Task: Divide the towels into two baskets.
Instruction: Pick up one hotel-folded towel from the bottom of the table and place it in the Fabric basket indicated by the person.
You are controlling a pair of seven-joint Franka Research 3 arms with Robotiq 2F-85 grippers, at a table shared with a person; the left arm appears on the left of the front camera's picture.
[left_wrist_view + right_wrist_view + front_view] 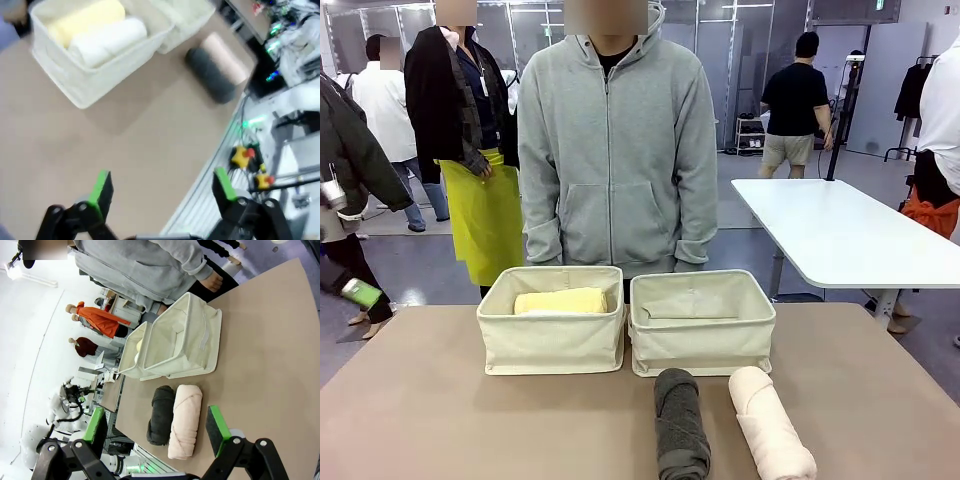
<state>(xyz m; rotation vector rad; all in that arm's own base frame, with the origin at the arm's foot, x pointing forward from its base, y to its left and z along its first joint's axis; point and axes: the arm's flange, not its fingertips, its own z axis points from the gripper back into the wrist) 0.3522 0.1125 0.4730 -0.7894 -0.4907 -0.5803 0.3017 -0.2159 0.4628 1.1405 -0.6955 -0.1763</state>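
Two cream canvas baskets with soft walls and folded rims stand upright, side by side and almost touching, at the far middle of the counter. The left basket [550, 345] holds a rolled pale yellow towel [560, 300] lying lengthwise along it, with a rolled white towel [107, 40] pressed against its side. In front of the right basket [700, 350], a dark grey towel [680, 422] and a pale pink towel [770, 428] lie rolled on the counter, just beside each other, ends toward the basket

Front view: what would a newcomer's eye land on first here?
Two cream baskets sit side by side on the table, the left basket holding a pale yellow towel. In front of the right basket, a dark grey towel and a pale pink towel lie side by side.
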